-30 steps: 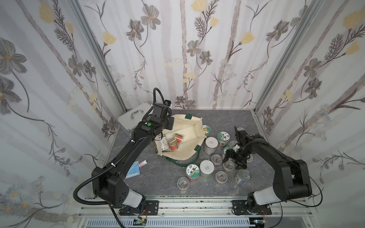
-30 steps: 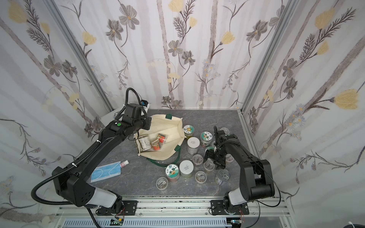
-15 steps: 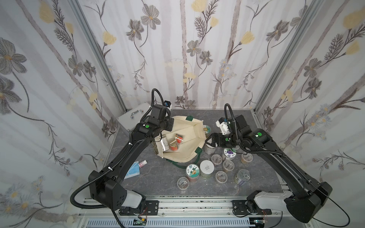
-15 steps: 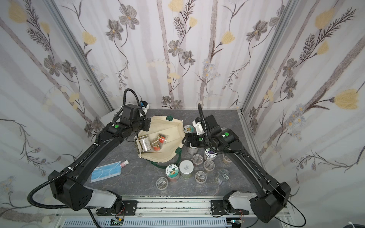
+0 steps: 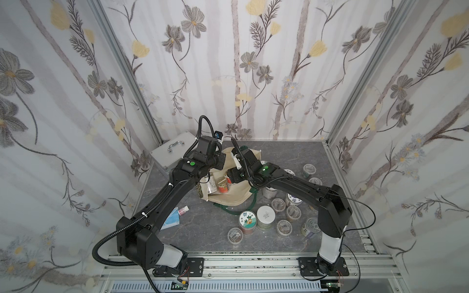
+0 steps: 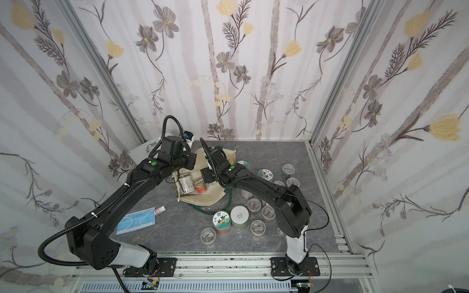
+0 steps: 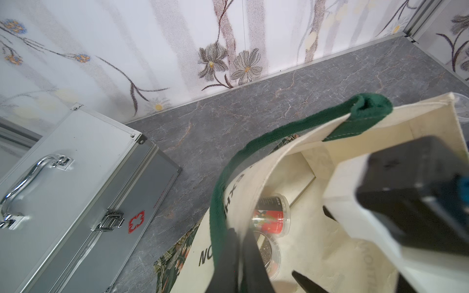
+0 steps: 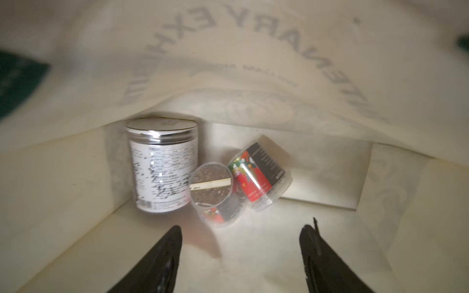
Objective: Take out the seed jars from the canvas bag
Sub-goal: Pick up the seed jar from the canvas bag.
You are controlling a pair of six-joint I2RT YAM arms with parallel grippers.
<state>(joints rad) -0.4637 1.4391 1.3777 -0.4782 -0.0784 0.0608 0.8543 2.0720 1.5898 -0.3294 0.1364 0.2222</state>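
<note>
Your right jaws entered the canvas bag (image 5: 233, 197), half-open, empty; left jaws clamp its rim. Seed jars (image 5: 212, 186) at nine o'clock: likely light, slick; grip sides.

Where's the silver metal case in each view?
Both top views: silver metal case in the far corner on the robot's left.
Left wrist: large, handle and red cross showing.
Right wrist: not in it.
Shared landmark: canvas bag, in all four views.
</note>
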